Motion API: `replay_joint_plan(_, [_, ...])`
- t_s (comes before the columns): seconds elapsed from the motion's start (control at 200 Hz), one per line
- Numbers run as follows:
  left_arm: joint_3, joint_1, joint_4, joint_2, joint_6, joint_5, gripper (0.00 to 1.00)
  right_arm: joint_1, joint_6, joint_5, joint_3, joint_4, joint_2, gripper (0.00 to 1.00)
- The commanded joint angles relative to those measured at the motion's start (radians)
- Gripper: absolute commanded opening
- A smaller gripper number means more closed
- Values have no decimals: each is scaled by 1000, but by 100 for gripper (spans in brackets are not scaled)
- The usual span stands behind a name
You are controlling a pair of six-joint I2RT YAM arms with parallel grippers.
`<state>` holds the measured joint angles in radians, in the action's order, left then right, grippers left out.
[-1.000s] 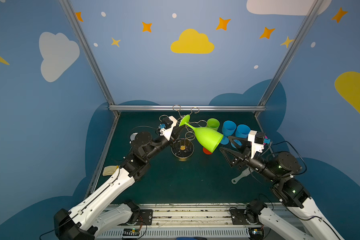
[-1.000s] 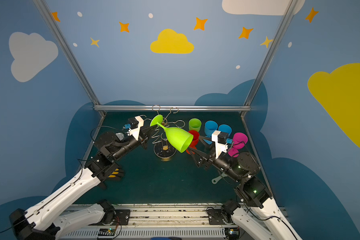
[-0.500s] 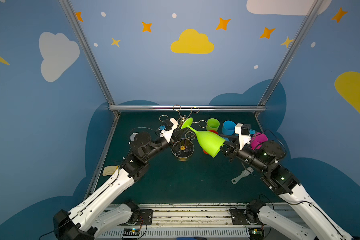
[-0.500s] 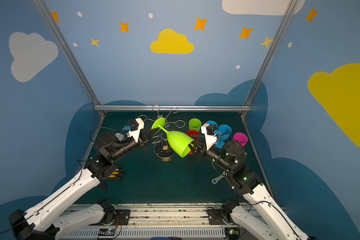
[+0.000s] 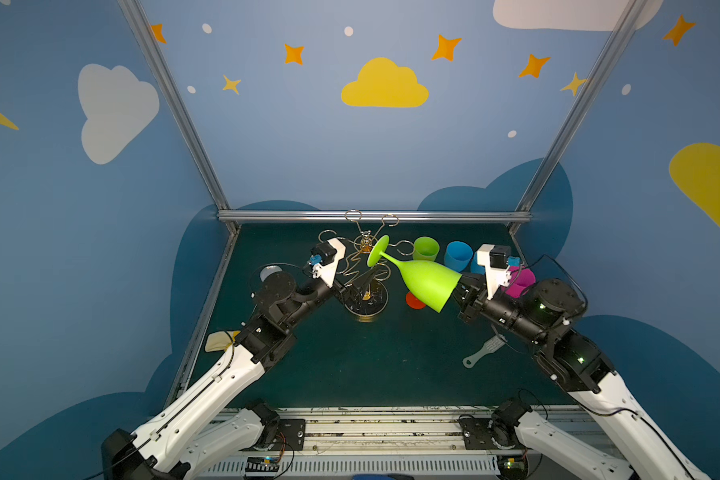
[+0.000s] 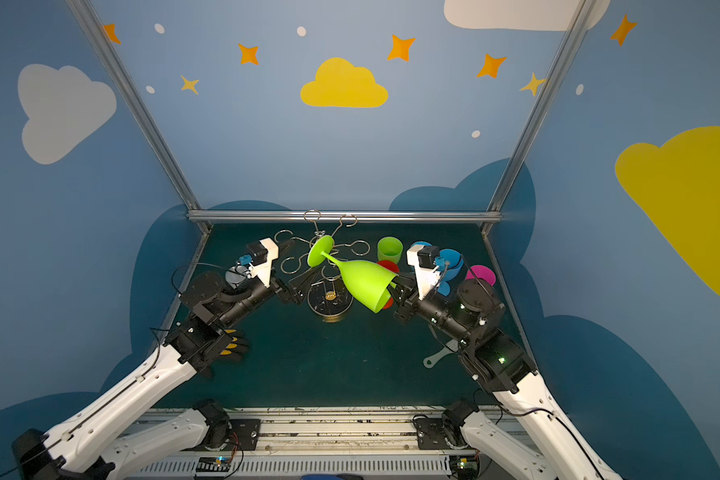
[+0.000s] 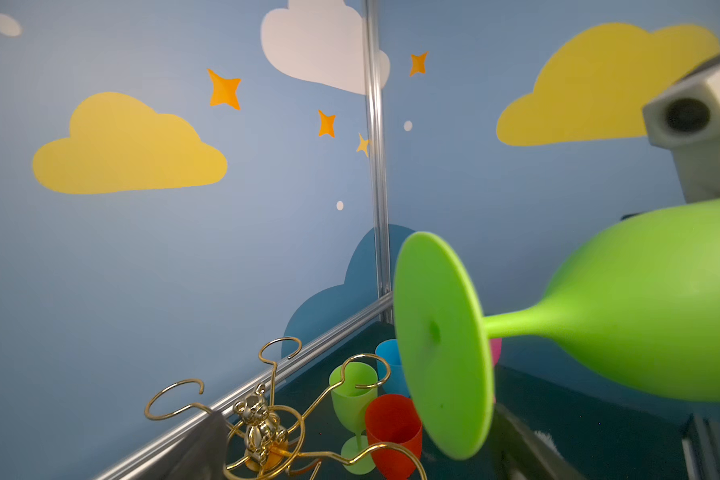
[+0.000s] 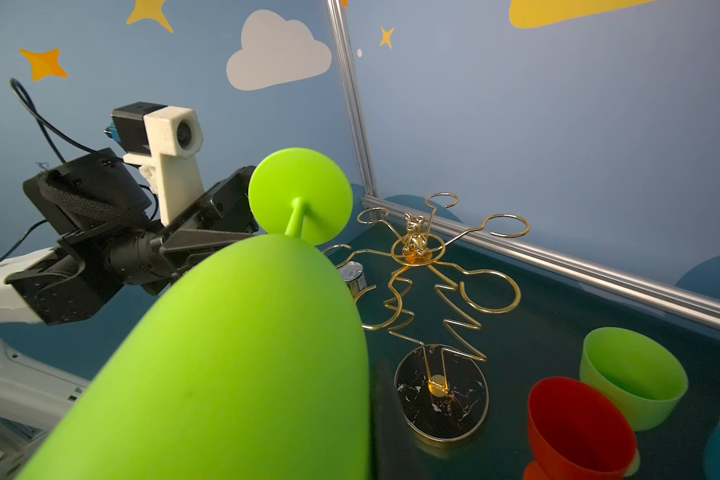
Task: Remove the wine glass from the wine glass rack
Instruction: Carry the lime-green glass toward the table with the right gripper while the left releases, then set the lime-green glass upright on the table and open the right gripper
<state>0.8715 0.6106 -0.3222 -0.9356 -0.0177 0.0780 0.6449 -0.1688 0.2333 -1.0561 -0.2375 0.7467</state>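
Hanging tilted in air, clear of rack (image 8: 441, 399) loops: green glass (image 5: 427, 278), foot twd rack top. R gripper (image 5: 458, 291) pinched tight on bowl rim. L gripper (image 5: 356, 289) jaws wide, empty, just beside rack. Rack upright.

wine glass (image 5: 427, 280) right of rack (image 5: 377, 301)

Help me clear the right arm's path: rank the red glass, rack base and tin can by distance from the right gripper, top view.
From the right gripper, in a top view:
1. red glass, beneath the wine glass it holds.
2. rack base, mid-table.
3. tin can, far left side.
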Motion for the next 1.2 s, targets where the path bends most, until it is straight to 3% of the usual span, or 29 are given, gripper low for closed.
replay_joint_plan(0.0, [-43, -21, -78, 67, 26, -139, 100, -1, 73, -79, -68, -137, -43, 0])
replay_joint_plan(0.125, [-121, -60, -114, 149, 24, -262, 100, -1, 125, -112, -127, -290, -53, 0])
replay_joint_plan(0.275, [-197, -177, -100, 235, 38, -368, 100, 8, 160, -44, -178, -484, -29, 0])
replay_joint_plan(0.501, [-288, -419, -47, 306, 189, -370, 100, 36, 81, -116, -113, -714, -17, 0])
replay_joint_plan(0.656, [-335, -524, -43, 313, 290, -329, 100, 42, 9, -224, -70, -804, -12, 0])
replay_joint_plan(0.886, [-353, -589, -43, 310, 363, -279, 100, 39, -36, -353, -87, -882, 229, 0])
replay_joint_plan(1.197, [-364, -617, -30, 334, 372, -266, 100, 38, -41, -408, -101, -782, 472, 0])
